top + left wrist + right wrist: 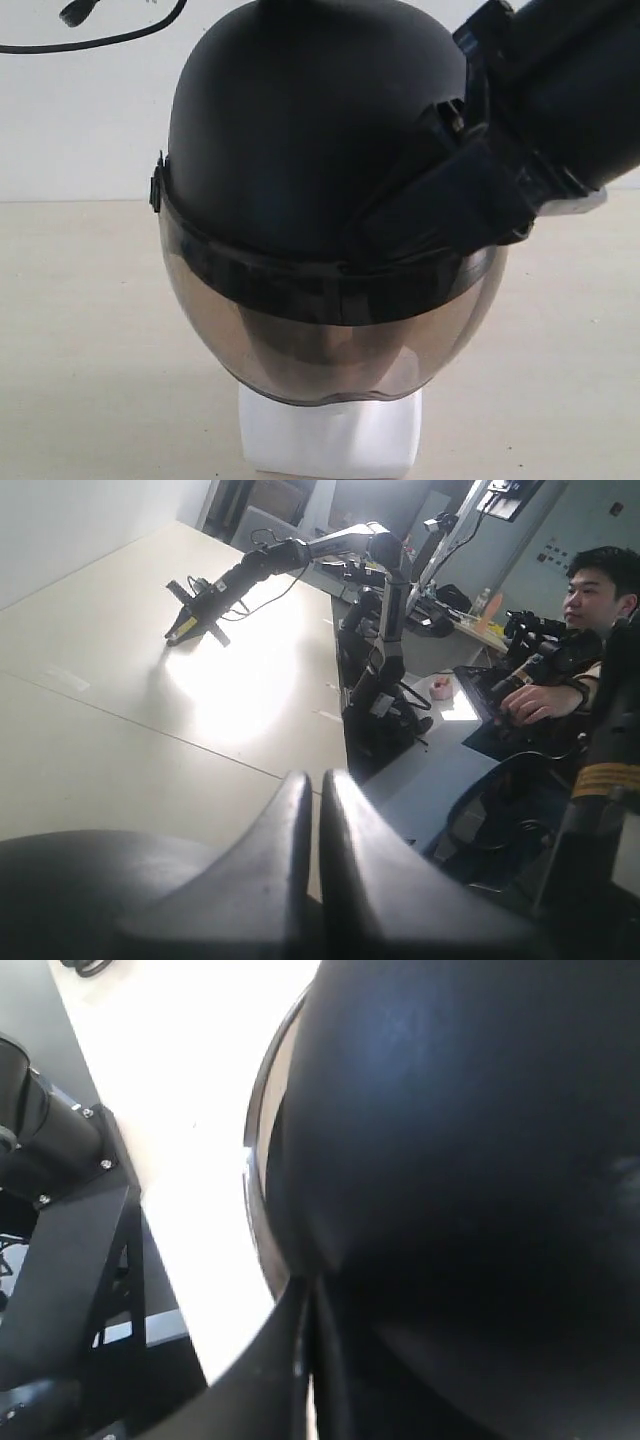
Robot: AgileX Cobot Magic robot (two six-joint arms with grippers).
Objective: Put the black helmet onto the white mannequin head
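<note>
The black helmet sits over the white mannequin head, whose squarish base shows below it. The smoky brown visor hangs in front, and the face shows dimly through it. My right gripper comes in from the upper right and lies on the shell just above the visor band. In the right wrist view its fingers are shut together with their tips against the helmet. My left gripper is shut and empty, at the top of the helmet, and only just shows in the exterior view.
The head stands on a pale table against a white wall, with a black cable at the top left. The left wrist view shows another arm reaching over a table and a seated person beside equipment.
</note>
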